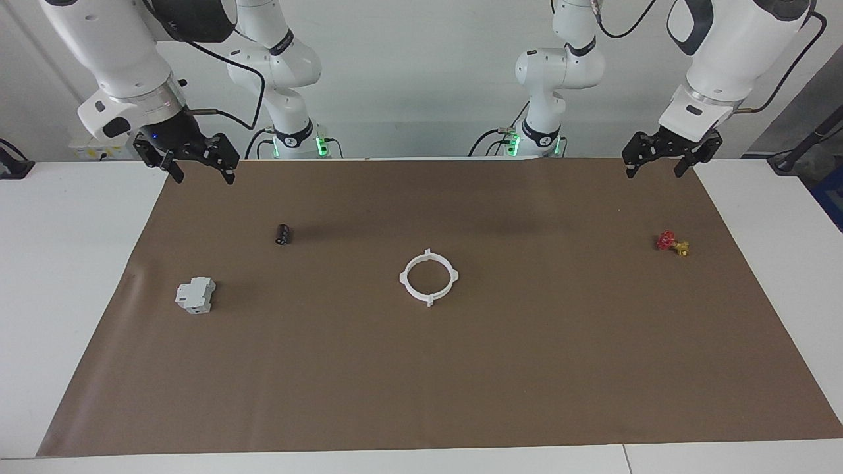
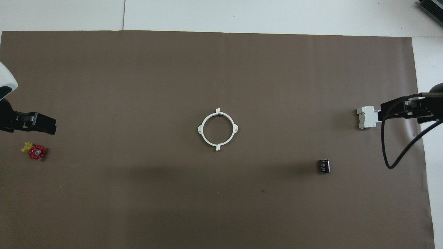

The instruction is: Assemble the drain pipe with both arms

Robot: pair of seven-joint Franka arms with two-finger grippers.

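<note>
The drain pipe (image 1: 429,301) lies flat at the middle of the brown mat as one white ring with four outward tabs; it also shows in the overhead view (image 2: 200,129). Neither gripper touches it. My left gripper (image 1: 653,170) hangs open and empty in the air over the mat's edge at the left arm's end; the overhead view shows it (image 2: 38,123) beside the valve. My right gripper (image 1: 199,172) hangs open and empty over the mat's edge at the right arm's end; in the overhead view (image 2: 394,110) it overlaps the grey block.
A grey boxy block (image 1: 195,295) and a small black cylinder (image 1: 283,234) lie toward the right arm's end. A red-and-gold valve (image 1: 672,243) lies toward the left arm's end. The brown mat (image 1: 527,362) covers most of the white table.
</note>
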